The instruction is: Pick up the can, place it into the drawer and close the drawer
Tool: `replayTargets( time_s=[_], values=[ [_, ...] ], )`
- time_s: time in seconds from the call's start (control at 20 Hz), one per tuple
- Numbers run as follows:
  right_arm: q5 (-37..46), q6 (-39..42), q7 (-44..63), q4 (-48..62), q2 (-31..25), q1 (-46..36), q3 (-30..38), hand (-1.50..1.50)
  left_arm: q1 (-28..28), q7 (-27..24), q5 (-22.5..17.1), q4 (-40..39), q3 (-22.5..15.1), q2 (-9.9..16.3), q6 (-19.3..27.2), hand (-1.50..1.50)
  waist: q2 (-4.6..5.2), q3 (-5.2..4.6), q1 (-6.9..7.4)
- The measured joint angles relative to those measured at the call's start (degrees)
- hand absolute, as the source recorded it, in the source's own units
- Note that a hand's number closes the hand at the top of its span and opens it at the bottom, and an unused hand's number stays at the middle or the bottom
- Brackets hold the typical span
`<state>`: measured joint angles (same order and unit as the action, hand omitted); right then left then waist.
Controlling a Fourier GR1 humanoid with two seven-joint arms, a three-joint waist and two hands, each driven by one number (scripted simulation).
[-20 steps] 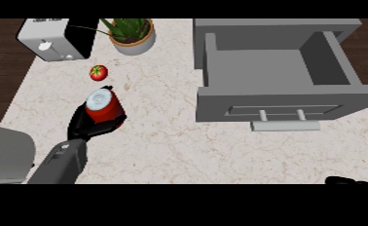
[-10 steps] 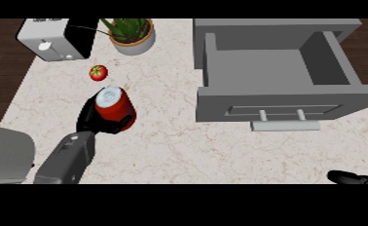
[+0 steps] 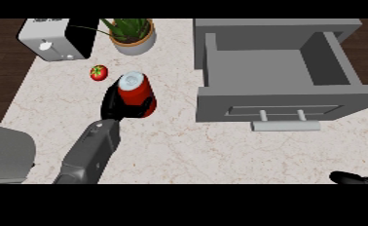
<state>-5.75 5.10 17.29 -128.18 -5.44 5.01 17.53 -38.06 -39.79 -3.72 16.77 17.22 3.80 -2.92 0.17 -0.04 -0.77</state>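
Note:
The red can (image 3: 136, 90) with a pale top is held upright above the counter, left of the drawer. My left hand (image 3: 115, 104) is curled round its lower side, hiding part of it. The grey drawer (image 3: 277, 81) stands pulled open at the right, its inside bare, with a bar handle (image 3: 285, 125) at the front. Only a black tip of my right hand (image 3: 351, 177) shows at the lower right edge; its fingers cannot be made out.
A small tomato (image 3: 99, 72) lies just left of the can. A potted plant (image 3: 133, 33) and a white toaster (image 3: 57, 39) stand at the back left. A grey object (image 3: 13, 154) sits at the lower left edge.
My left hand has carried the can up and to the right, towards the drawer. The right hand's tip is still in sight at the lower right.

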Motion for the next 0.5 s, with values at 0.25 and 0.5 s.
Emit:
replayTargets(
  time_s=[0.25, 0.5],
  values=[
    [1.0, -0.1, -0.9, -0.1, 0.4, 0.4, -0.1, -1.5, -2.4, 4.9, -0.6, 4.4, -1.3, -1.6, 1.2, 1.5, -0.17, 0.01, 0.34],
    [0.3, -0.2, 0.2, -1.4, -0.1, 0.7, 1.1, -1.5, -4.5, 12.0, 0.1, 12.2, -4.8, -2.8, 4.0, 1.5, -0.45, 0.06, 0.85]
  ],
)
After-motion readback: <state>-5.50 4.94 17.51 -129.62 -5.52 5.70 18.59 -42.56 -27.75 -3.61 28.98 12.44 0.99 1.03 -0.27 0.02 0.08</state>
